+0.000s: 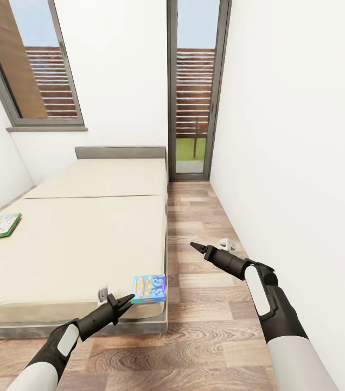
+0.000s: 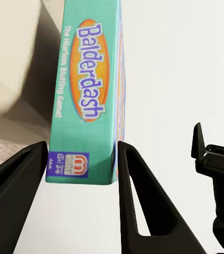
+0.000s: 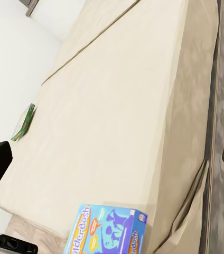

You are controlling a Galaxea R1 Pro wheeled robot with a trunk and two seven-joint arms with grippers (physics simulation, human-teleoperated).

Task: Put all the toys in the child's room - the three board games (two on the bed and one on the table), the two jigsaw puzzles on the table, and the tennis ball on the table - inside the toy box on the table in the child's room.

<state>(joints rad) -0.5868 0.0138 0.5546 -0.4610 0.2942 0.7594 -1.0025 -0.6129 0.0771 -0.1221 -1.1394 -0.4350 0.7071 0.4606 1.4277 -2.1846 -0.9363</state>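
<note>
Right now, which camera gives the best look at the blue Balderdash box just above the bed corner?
The right wrist view: the Balderdash box shows its blue lid in the left gripper, just above the bed. The left wrist view shows its teal edge close up; the head view shows it small.

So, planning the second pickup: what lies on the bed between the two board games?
Head view: only bare cream bed between blue game and green game.

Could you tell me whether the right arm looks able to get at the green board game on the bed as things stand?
Probably not: the green board game lies at the bed's far left edge, while the right gripper hangs over the floor beyond its right side.
</note>
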